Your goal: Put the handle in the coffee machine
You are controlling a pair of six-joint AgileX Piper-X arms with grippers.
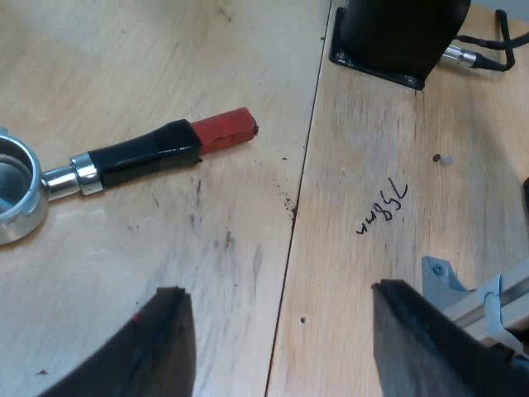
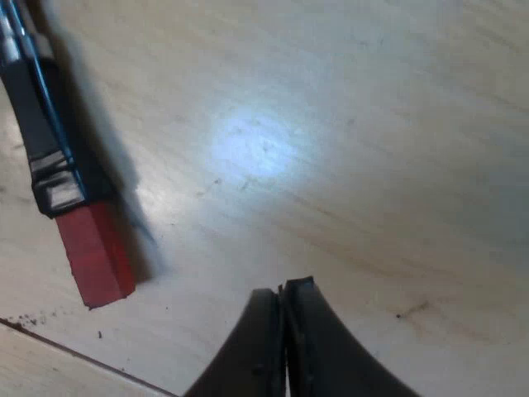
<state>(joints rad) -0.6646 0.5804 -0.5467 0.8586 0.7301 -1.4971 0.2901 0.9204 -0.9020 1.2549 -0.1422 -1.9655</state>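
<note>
The metal holder [image 1: 124, 161] lies loose on the wooden worktop [image 1: 165, 50], its glossy dark handle ending in a squared red tip near a board seam [image 1: 302, 165]. The left end effector [image 1: 277, 302] hangs spread over bare wood; the right end effector [image 2: 283, 291] is pressed together near the red tip.

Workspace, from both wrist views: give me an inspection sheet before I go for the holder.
surface: wooden table, a seam between boards, pen scribble.
job's things: holder lying loose on the table, its red end free.
clutter: dark specks by the seam.
grippers: left gripper, jaws open, empty, over the seam; right gripper, jaws shut, empty, near the red end, not touching.
cables: black cord with a metal plug at the black base.
surroundings: black base bolted to the table.
</note>
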